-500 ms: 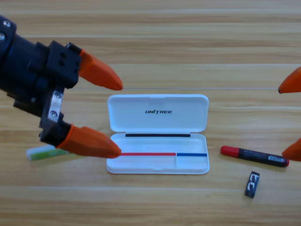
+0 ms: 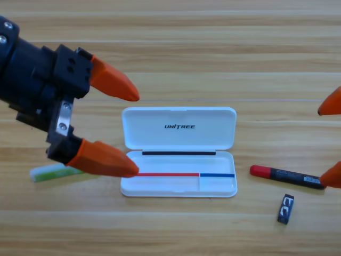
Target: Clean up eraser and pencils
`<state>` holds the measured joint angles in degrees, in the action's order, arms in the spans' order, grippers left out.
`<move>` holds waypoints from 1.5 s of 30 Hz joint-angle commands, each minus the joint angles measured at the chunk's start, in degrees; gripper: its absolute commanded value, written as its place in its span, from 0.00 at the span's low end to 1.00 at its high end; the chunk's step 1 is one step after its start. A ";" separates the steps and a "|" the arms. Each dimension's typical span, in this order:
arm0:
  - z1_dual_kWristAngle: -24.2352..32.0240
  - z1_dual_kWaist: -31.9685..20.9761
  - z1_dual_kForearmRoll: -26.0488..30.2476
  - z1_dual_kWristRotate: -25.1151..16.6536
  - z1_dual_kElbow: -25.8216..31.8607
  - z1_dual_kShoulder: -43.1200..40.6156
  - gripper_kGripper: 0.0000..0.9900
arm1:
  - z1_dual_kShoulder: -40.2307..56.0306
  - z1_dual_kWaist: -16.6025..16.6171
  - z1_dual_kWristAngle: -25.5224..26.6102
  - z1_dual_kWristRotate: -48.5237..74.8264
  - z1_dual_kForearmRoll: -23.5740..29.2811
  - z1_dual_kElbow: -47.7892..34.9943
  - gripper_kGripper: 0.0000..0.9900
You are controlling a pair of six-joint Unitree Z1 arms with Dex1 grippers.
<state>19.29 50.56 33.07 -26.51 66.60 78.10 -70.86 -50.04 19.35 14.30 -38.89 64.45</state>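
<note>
An open white case (image 2: pixel 179 184) lies in the middle of the table with its lid folded back. Right of it lies the black marker with a red cap (image 2: pixel 287 176), and just below that the small black eraser (image 2: pixel 285 208). The light-green stick with a white end (image 2: pixel 53 172) lies left of the case, partly hidden under my left gripper. My left gripper (image 2: pixel 136 133) hangs open at the case's left end, holding nothing. Only the two orange tips of my right gripper (image 2: pixel 329 143) show at the right edge, spread open, the lower tip over the marker's black end.
The wooden table (image 2: pixel 181 53) stretches away behind the case. The left arm's black body (image 2: pixel 32 85) fills the upper left corner.
My right gripper's tips have moved slightly lower in the picture. The left gripper has barely shifted, and the objects lie as before.
</note>
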 commanded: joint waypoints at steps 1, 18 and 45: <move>-2.94 0.59 -1.34 1.99 -0.94 0.38 1.00 | -4.20 2.93 -3.00 -4.19 -3.48 0.59 0.99; -25.97 -14.26 -3.63 -3.11 0.20 4.95 0.99 | -24.33 7.06 -21.19 -37.68 -9.89 3.40 0.99; -35.55 -19.89 -9.60 -27.46 -15.00 7.59 1.00 | -43.49 4.34 -14.95 -71.60 -7.34 5.51 0.93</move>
<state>-17.65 32.88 24.78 -52.72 55.56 85.07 -110.01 -44.46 3.13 -56.30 -47.49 70.17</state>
